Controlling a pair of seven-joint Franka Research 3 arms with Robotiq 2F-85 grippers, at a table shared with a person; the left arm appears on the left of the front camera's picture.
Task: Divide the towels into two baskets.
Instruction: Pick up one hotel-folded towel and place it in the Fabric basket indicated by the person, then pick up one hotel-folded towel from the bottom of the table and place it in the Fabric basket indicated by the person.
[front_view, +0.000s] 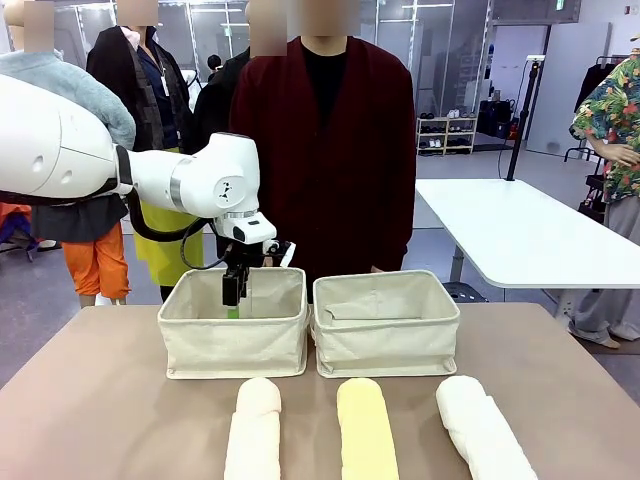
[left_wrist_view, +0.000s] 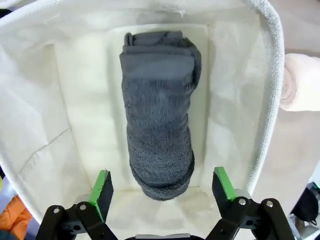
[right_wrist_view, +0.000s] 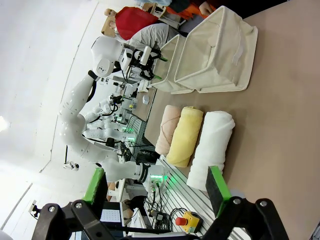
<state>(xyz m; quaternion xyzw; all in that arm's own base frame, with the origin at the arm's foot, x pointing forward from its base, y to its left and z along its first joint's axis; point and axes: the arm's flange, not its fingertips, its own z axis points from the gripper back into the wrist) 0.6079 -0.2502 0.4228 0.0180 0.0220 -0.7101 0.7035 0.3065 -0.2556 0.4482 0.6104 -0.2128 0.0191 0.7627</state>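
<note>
A dark grey towel (left_wrist_view: 160, 115) lies lengthwise on the floor of the left basket (front_view: 232, 350). My left gripper (front_view: 236, 295) hangs open in that basket's mouth, just above the near end of the grey roll, with nothing between its green pads (left_wrist_view: 101, 187). The right basket (front_view: 388, 345) stands beside it, its floor hidden. In a row in front of the baskets lie a cream-peach towel (front_view: 255, 430), a pale yellow towel (front_view: 365, 430) and a white towel (front_view: 485, 430). In the right wrist view, my right gripper (right_wrist_view: 156, 184) is open, high and away from these rolls.
A person in a dark red cardigan (front_view: 325, 150) stands right behind the baskets at the table's far edge. A white table (front_view: 520, 230) stands farther back on the right. Bare brown tabletop (front_view: 90, 400) lies left and right of the towel row.
</note>
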